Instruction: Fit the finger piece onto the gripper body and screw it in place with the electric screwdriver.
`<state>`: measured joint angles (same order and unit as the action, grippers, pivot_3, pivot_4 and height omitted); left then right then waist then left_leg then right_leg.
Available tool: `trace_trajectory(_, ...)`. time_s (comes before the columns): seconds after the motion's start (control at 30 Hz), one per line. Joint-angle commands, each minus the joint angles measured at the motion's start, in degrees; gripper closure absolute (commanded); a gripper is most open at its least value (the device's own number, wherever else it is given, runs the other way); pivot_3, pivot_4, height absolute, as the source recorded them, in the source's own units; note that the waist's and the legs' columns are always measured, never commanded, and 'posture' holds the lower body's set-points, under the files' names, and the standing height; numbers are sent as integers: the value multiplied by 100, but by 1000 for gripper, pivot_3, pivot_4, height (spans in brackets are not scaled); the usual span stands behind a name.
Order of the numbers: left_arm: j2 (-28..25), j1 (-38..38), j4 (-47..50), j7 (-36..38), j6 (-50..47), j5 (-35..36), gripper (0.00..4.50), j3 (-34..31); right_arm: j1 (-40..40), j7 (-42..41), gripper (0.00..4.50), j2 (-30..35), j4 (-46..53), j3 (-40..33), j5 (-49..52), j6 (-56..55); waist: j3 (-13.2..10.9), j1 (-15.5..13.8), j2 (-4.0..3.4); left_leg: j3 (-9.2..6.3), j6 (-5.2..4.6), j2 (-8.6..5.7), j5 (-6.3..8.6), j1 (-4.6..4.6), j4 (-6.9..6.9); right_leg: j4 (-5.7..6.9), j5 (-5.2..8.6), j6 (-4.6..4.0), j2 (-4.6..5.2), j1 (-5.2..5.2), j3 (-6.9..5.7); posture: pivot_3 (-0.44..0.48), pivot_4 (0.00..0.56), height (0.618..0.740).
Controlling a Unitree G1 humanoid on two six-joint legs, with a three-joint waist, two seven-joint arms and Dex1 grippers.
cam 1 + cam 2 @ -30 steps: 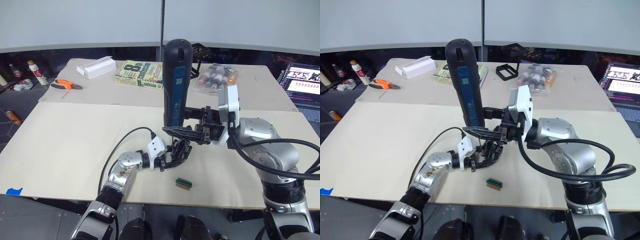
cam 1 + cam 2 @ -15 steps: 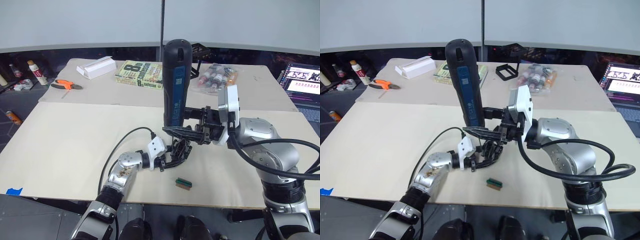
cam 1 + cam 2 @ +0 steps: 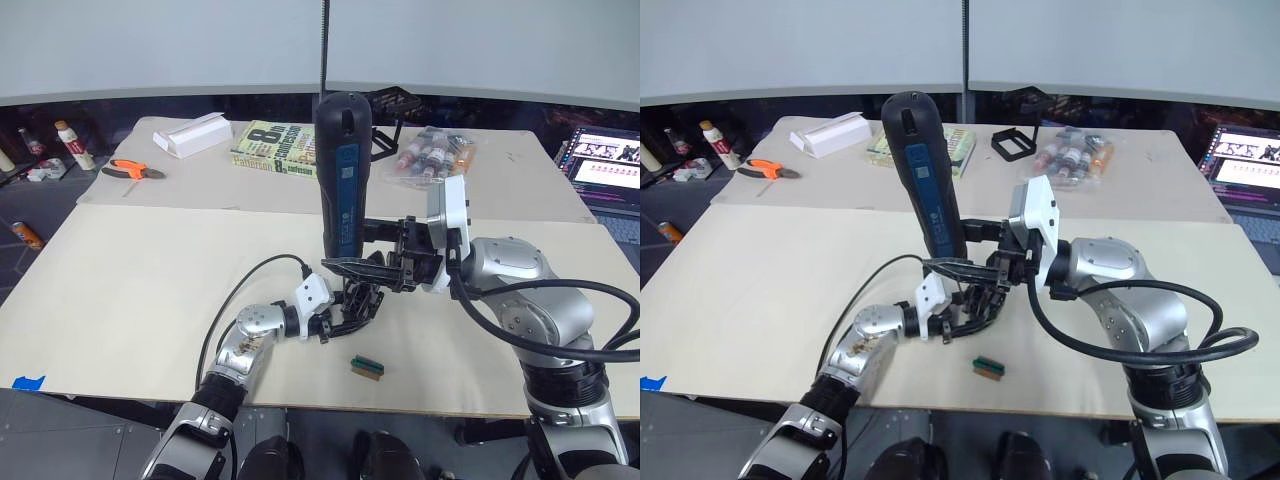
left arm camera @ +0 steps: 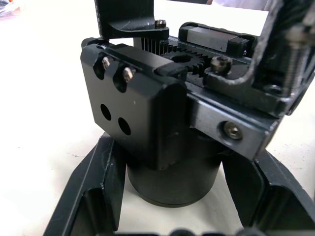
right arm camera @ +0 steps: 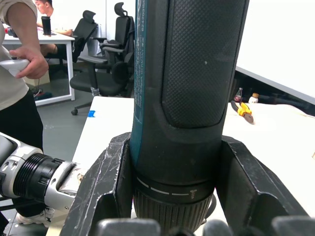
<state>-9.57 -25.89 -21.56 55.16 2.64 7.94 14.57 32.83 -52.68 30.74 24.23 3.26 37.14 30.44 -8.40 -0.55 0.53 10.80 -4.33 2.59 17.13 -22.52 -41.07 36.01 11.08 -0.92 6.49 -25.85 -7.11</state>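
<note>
The gripper body (image 3: 352, 303) stands on the pale table, its round base (image 4: 172, 182) clamped between the fingers of my left gripper (image 3: 338, 320), which is shut on it. On top of the body a black piece (image 4: 129, 17) is held by a small screw; I cannot tell whether it is the finger piece. My right gripper (image 3: 368, 268) is shut on the lower end of the electric screwdriver (image 3: 338, 170), a dark blue-black cylinder held nearly upright, tip down over the body. The bit is hidden behind the fingers (image 5: 106, 187).
A small green-and-brown block (image 3: 367, 366) lies near the front edge. On the far table are a book (image 3: 278, 148), a white box (image 3: 193, 134), orange pliers (image 3: 135, 169), a bag of bottles (image 3: 430, 152) and a black wire frame (image 3: 1015, 142). A laptop (image 3: 605, 165) sits at the right. A person (image 5: 17, 73) stands nearby.
My right arm has shifted a little to the left, and the screwdriver's top now leans further left. The left gripper and the gripper body have stayed put.
</note>
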Motion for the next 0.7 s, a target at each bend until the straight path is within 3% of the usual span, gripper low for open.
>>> trace_trajectory(0.03, 40, 53, 127, 17, -20, 21, 2196, 62, 80, -41, 2569, 37, 231, -157, 48, -192, 0, 0, 0, 0, 0, 0, 0, 0, 0, 0, 0, 0, 0, 0, 0, 0, 150, 740)
trace_trajectory(0.7, 36, 91, 181, 21, -54, 35, 2196, 67, -114, -70, 2569, 47, 273, -131, -24, -324, 0, 2, 0, 0, 0, 0, 0, 0, 1, -1, 0, 0, 0, 0, 1, 0, 150, 740)
